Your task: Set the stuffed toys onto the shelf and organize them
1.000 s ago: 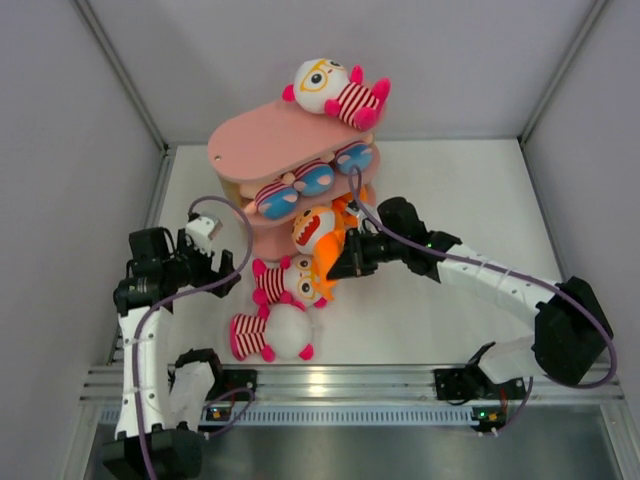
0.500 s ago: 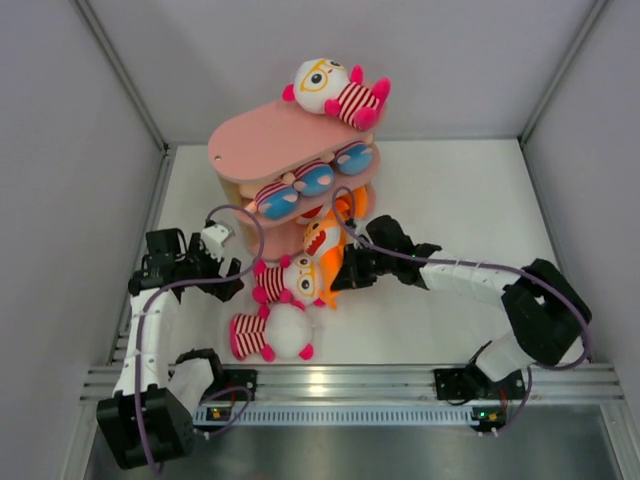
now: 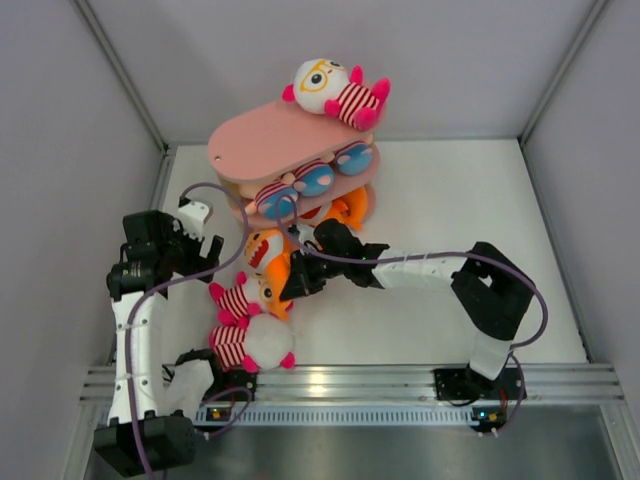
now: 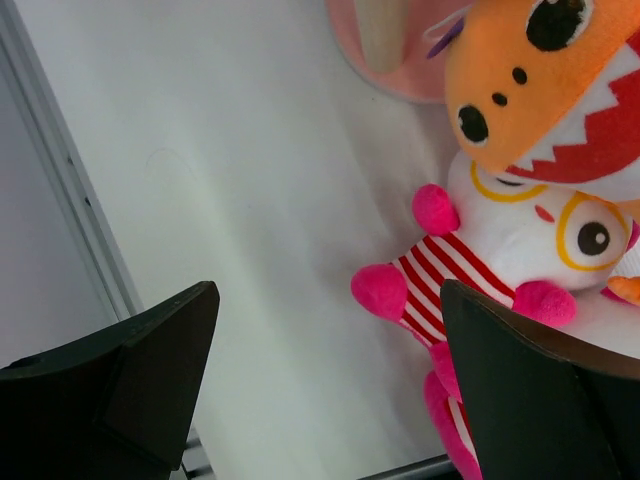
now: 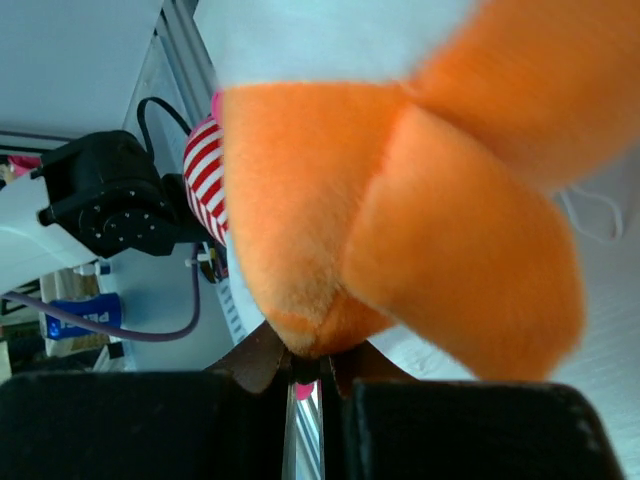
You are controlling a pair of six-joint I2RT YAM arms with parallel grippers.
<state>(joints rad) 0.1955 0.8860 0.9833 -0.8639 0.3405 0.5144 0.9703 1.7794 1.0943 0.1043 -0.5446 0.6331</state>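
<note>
White table: grey walls close it in; the pink shelf stands at the back left, with 1 glasses doll lying on its top board.
Right gripper: clamped on a fin of the orange fish toy (our wrist view shows only a small pinch of plush between the fingers); the fish sits in front of the shelf, its head over a striped doll's head.
Left gripper: fingers wide apart, holding nothing; it hovers just left of the striped dolls.
Striped dolls: 2 lie on the table, not yet shelved.
Risk: we judge the pinch shallow, so the fish could slip free on the way up; a swinging body could knock the boys in blue shorts off the middle board; both arms work close together and could collide.
</note>
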